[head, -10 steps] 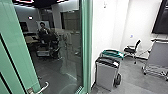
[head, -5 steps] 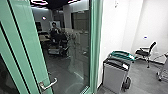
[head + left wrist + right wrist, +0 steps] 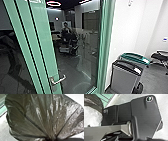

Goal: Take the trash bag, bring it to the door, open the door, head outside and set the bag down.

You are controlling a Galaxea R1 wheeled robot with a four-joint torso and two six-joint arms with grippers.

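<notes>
A green-framed glass door (image 3: pixel 45 37) stands in the head view's left half, with a metal lever handle (image 3: pixel 58 79) low on its frame. The dark, shiny trash bag (image 3: pixel 37 116) looms large in the left wrist view. Its pleats run together at my left gripper (image 3: pixel 51 139), which is shut on the gathered neck. Part of the same dark bag (image 3: pixel 93 100) also appears in the right wrist view, beside a clear, whitish plastic part.
Right of the door frame are a grey bin with a black lid (image 3: pixel 126 77) and a green-lidded bin (image 3: pixel 133 58) by the white wall. A black chair (image 3: pixel 160 56) is farther right. Behind the glass a person (image 3: pixel 66 28) shows small.
The head camera has turned left, so door, handle and bins now appear farther right, and more dark glass shows at the left. The grey cart at the right edge has dropped out.
</notes>
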